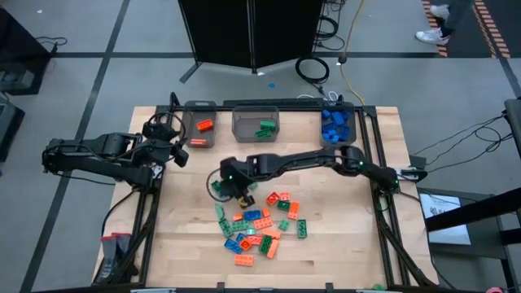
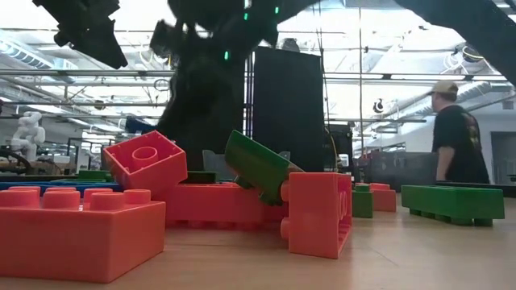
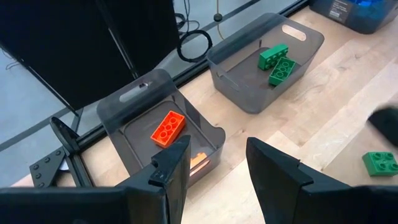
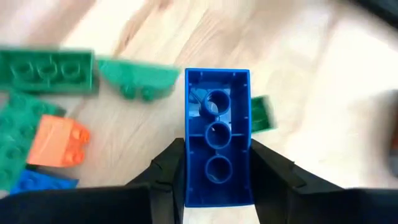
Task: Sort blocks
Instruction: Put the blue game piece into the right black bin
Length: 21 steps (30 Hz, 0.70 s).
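Observation:
A loose pile of orange, green and blue blocks (image 1: 260,228) lies on the wooden table's near middle. Just left of the pile's far end, my right gripper (image 1: 238,194) is shut on a blue block (image 4: 217,112), whose hollow underside faces the wrist camera. Green and orange blocks (image 4: 46,71) lie on the table below it. My left gripper (image 3: 214,168) hovers open at the table's left side, beside the bin holding an orange block (image 3: 168,127), with nothing between its fingers. My right gripper pinches the blue block's two long sides (image 4: 189,155) between its two fingers (image 4: 166,168), at the end nearest the wrist. The fingers slant down from the table's right and run along the block. The block sticks out past the fingertips, lifted clear of the table.
Three grey bins stand along the far edge: one with orange blocks (image 1: 201,126), one with green blocks (image 1: 256,124), one with blue blocks (image 1: 338,124). A lone green block (image 3: 379,163) lies on the table. A person (image 2: 459,137) stands in the room beyond.

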Tool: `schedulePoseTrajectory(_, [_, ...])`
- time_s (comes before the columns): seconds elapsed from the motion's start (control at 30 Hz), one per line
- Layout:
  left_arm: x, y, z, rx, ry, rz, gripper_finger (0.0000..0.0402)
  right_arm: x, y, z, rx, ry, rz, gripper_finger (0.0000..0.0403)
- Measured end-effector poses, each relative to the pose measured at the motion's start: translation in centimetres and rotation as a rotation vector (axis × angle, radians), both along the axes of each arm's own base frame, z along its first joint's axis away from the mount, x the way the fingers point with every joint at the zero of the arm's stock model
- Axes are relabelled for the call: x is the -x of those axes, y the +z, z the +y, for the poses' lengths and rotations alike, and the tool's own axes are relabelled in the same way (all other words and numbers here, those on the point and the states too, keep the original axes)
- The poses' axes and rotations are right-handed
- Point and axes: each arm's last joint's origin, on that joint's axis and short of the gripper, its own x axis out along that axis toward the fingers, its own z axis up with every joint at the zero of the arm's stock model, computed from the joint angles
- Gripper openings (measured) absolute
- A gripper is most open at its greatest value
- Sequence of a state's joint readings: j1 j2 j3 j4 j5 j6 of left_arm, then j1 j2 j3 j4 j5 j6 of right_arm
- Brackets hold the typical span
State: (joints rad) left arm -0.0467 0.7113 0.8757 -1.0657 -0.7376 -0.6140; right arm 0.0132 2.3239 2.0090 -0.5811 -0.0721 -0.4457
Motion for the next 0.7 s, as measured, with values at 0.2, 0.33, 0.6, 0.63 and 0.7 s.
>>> schedulePoseTrajectory(0.2, [0.0,0.0,0.0,0.000,0.000,-0.001,0.0160,2.4,7.2,-2.7,-0.015,-0.092,-0.030,0.0115])
schedulePoseTrajectory(0.33, [0.0,0.0,0.0,0.000,0.001,-0.002,0.0160,5.8,10.8,-6.8,0.067,-0.217,0.032,0.0115])
schedulePoseTrajectory(0.6, [0.0,0.0,0.0,0.003,0.004,-0.006,0.0160,14.1,14.5,-17.0,0.114,-0.595,0.223,0.0115])
schedulePoseTrajectory(0.63, [0.0,0.0,0.0,0.004,0.005,-0.007,0.0160,15.2,14.6,-18.4,0.105,-0.665,0.256,0.0115])
schedulePoseTrajectory(0.7, [0.0,0.0,0.0,0.004,0.005,-0.007,0.0160,17.5,14.7,-21.0,0.068,-0.819,0.303,0.0115])
